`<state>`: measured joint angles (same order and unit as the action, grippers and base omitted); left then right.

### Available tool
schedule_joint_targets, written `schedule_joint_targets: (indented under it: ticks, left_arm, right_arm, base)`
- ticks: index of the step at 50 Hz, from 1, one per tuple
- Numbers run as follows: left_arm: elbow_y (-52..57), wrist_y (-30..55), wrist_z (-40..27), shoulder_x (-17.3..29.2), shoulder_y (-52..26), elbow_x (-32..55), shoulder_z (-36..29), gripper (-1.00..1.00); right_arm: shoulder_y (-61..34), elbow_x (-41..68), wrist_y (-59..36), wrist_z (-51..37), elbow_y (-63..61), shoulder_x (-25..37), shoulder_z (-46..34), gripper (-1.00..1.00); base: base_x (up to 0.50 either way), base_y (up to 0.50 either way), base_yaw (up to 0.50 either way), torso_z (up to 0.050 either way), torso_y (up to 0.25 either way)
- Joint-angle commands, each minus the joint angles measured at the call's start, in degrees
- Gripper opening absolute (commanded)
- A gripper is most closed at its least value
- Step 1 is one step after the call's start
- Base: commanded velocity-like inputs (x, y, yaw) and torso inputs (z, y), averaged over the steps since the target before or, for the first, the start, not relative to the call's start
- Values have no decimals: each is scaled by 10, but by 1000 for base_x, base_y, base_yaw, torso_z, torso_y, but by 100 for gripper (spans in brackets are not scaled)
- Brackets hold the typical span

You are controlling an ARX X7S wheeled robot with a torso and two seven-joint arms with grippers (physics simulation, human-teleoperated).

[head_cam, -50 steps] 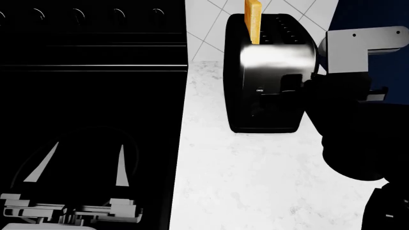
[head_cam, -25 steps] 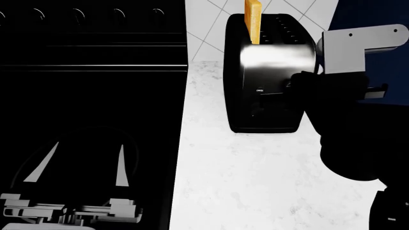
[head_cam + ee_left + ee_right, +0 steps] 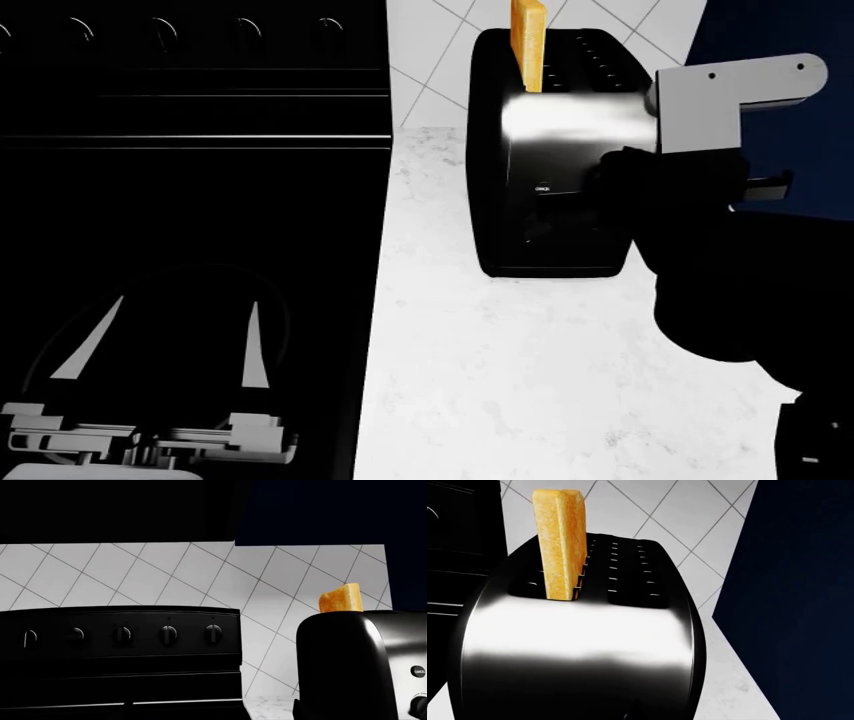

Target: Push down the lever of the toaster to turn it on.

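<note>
Right claw [image 3: 627, 185] pressed up against toaster [image 3: 554, 150] front, prob. lined up over lever, which is hidden behind it; open or closed, can't tell. Left claw [image 3: 147, 435] parked low, apart, idle. Toaster at back of worktop [image 3: 507, 380], toast [image 3: 529, 40] standing up, so not pushed down yet.

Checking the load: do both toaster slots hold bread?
No. One bread slice stands in one slot of the toaster; the other is empty.
</note>
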<state>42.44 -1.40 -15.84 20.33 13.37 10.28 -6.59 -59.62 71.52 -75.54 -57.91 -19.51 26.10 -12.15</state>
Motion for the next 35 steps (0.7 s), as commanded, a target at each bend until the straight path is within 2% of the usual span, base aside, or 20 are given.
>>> schedule_joint_targets:
  ticks: [1, 35]
  left_arm:
    - [0, 0, -2, 2, -1, 2, 0, 100]
    - [2, -2, -10, 8, 1, 3, -5, 100]
  right_arm:
    - [12, -20, 20, 20, 5, 5, -16, -100]
    - [153, -100, 137, 104, 12, 27, -54, -100]
  base:
    - [0, 0, 0, 0, 0]
    - [0, 0, 0, 0, 0]
